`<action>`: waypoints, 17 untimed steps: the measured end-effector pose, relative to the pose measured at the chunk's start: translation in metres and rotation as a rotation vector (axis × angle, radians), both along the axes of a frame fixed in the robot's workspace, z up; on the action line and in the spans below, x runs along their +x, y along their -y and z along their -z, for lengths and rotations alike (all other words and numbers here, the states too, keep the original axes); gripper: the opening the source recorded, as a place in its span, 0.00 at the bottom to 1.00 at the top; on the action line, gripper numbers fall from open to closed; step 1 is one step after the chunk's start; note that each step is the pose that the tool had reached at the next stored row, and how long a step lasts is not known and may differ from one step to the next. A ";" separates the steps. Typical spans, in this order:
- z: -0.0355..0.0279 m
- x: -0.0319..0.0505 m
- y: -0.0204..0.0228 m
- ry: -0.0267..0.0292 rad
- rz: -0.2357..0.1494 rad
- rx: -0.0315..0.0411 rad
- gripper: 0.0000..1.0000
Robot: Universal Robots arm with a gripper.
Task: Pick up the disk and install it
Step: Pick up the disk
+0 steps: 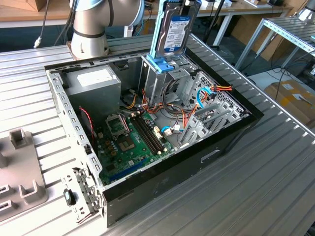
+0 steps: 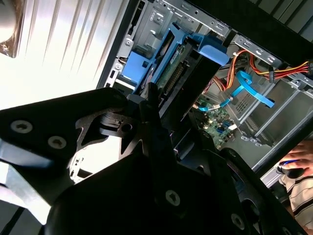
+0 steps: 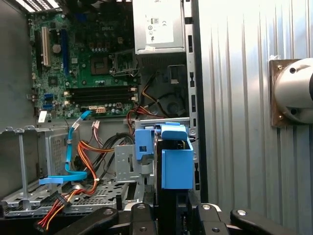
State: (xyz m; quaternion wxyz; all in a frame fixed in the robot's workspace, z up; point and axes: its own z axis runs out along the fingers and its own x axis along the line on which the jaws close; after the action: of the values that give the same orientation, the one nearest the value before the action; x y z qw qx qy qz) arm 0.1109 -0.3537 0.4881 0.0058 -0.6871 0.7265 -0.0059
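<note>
The disk (image 1: 175, 27) is a grey hard drive with a white-and-blue label and light-blue carrier rails. It hangs upright, its lower edge just above the blue latch (image 1: 160, 64) of the metal drive cage (image 1: 156, 81) inside the open computer case. In the first wrist view the disk (image 3: 176, 166) appears edge-on, directly over the cage slot. My gripper (image 3: 171, 215) is shut on the disk's upper end, with black fingers (image 3: 142, 214) on either side. In the second wrist view the disk (image 2: 172, 66) runs from the gripper (image 2: 155, 117) toward the cage.
The open black case (image 1: 231, 135) holds a green motherboard (image 1: 129, 140), a grey power supply (image 1: 94, 83) and orange and blue cables (image 1: 206, 96). The robot base (image 1: 88, 34) stands behind it. A grey fixture (image 1: 19, 172) lies at the exterior view's left. A person's hand (image 2: 299, 164) rests nearby.
</note>
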 end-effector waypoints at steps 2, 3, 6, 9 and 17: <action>0.0001 0.0026 0.0004 0.0000 0.000 -0.0009 0.35; 0.0002 0.0037 0.0005 0.0000 0.000 -0.0014 0.35; 0.0005 0.0077 0.0012 0.0000 0.000 -0.0025 0.35; 0.0007 0.0103 0.0016 0.0000 0.000 -0.0033 0.35; 0.0012 0.0192 0.0034 0.0000 0.000 -0.0059 0.35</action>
State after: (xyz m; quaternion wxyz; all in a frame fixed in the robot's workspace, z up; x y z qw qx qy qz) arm 0.1301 -0.3571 0.4869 0.0038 -0.6871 0.7265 -0.0081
